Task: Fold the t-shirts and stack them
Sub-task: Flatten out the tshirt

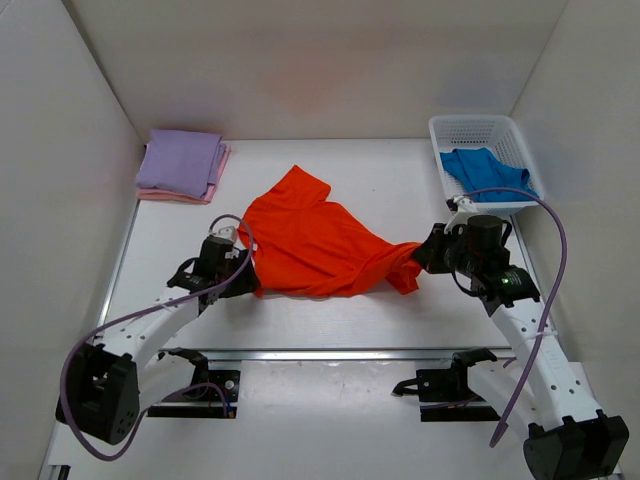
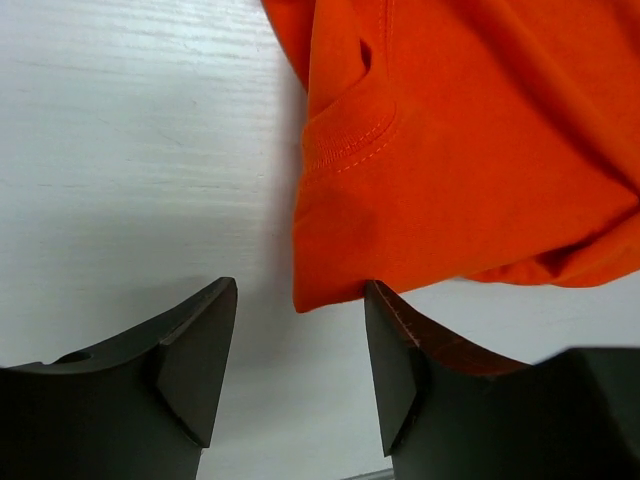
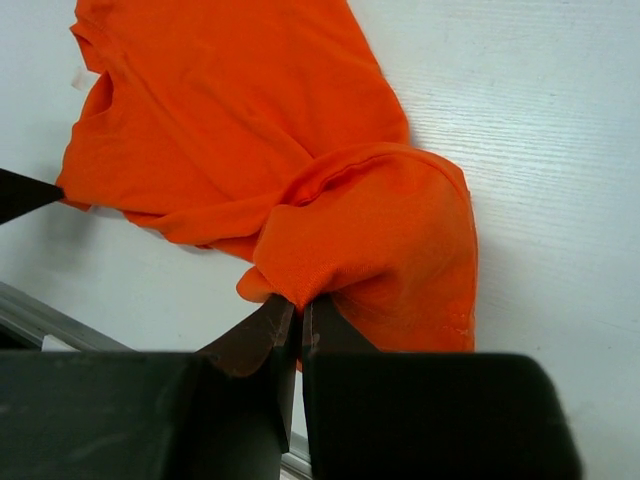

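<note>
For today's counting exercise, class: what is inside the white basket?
A crumpled blue t-shirt lies in the white basket. Anything beneath it is covered and cannot be seen.

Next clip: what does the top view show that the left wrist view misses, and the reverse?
Top only: the lavender shirt folded on the pink shirt at the far left, the blue shirt in the basket, and the right pincer at one end of the orange shirt. Left wrist only: the left pincer open, with a stitched shirt corner at its gap, unclamped. Both: the orange shirt on the table.
</note>
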You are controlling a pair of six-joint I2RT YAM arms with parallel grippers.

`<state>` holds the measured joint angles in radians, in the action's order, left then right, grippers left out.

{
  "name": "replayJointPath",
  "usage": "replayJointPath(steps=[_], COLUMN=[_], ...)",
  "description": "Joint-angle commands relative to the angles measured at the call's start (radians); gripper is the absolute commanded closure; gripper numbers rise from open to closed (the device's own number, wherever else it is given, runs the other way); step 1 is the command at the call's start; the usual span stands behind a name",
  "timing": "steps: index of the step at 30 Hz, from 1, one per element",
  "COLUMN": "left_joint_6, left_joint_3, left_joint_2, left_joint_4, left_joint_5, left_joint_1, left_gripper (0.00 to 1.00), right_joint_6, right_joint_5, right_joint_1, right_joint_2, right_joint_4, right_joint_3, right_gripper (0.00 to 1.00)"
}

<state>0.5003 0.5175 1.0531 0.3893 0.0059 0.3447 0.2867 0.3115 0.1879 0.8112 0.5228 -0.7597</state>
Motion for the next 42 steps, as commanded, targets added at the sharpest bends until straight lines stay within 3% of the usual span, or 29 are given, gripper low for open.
replayJointPath(steps=[1,5,6,7,8,9,10,16,23,33,37,42], left_joint_6=[0.033,0.044,0.043,0.035,0.029,0.02,0.011,-0.095,-0.158,-0.235,-0.229,-0.233], left_joint_3=[-0.04,-0.043,-0.037,-0.028,-0.001,0.016,0.045,0.28,0.518,0.853,0.897,0.825], left_joint_2=[0.044,0.117,0.136,0.145,0.159,0.151,0.142,0.078,0.001,0.248,0.232,0.09], left_joint_4=[-0.092,-0.139,-0.148,-0.155,-0.144,-0.126,-0.116,0.135,0.308,0.428,0.412,0.471], left_joint_5=[0.002,-0.004,-0.004,-0.004,-0.004,-0.004,-0.004,-0.041,-0.044,-0.037,-0.049,-0.011], left_joint_1=[0.03,0.052,0.051,0.05,0.047,0.04,0.031,-0.053,-0.137,-0.141,-0.136,-0.136], left_gripper=[0.35,0.35,0.39,0.56,0.65,0.87,1.0,1.0,1.0,1.0,1.0,1.0], right_joint_6=[0.028,0.029,0.032,0.026,0.025,0.023,0.013,-0.061,-0.127,-0.135,-0.158,-0.218], right_joint_5=[0.002,0.003,0.003,-0.002,0.003,0.003,-0.002,0.03,0.063,0.031,0.041,0.046], right_joint_1=[0.015,0.016,0.015,0.015,0.016,0.016,0.012,-0.08,-0.186,-0.16,-0.176,-0.165], right_joint_2=[-0.001,0.006,0.006,0.009,0.008,0.009,0.009,-0.007,-0.03,-0.01,-0.02,-0.09], right_joint_4=[-0.072,-0.079,-0.086,-0.084,-0.086,-0.077,-0.066,-0.03,0.022,0.029,0.036,0.023], right_joint_3=[0.006,0.011,0.008,0.01,0.016,0.014,0.013,0.008,-0.004,-0.007,-0.009,0.016], right_gripper=[1.0,1.0,1.0,0.99,1.0,1.0,1.0,1.0,1.0,1.0,1.0,1.0])
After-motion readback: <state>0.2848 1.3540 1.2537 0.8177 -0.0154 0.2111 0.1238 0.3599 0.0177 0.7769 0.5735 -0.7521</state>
